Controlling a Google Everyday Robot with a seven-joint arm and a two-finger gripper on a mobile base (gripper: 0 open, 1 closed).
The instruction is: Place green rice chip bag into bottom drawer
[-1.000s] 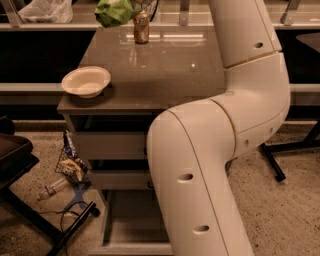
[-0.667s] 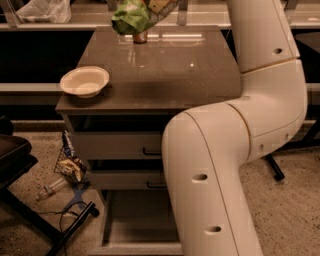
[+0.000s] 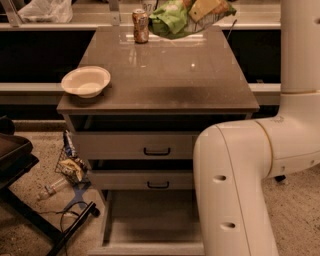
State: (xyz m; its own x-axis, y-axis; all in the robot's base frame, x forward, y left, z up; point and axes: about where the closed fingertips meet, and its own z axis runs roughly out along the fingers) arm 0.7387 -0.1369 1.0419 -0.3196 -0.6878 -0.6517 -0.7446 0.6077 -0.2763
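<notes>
The green rice chip bag [image 3: 172, 19] hangs crumpled above the back edge of the table top, just right of the brownish can. My gripper [image 3: 214, 11] is at the very top of the view, shut on the bag's right side and mostly cut off by the view's top edge. My white arm [image 3: 235, 185] fills the right side and front. The bottom drawer [image 3: 150, 248] is pulled out low at the front, a shallow grey tray with nothing showing in it; my arm covers its right end.
A brownish drink can [image 3: 140, 26] stands at the table's back. A white bowl [image 3: 85, 81] sits at the left edge. Two upper drawers with black handles [image 3: 157, 151] are closed. A dark stand, bottle and wrappers [image 3: 70, 170] lie on the floor at left.
The bag has moved right across the back of the table with the gripper, uncovering the can. My arm has swung right and closer to the camera.
</notes>
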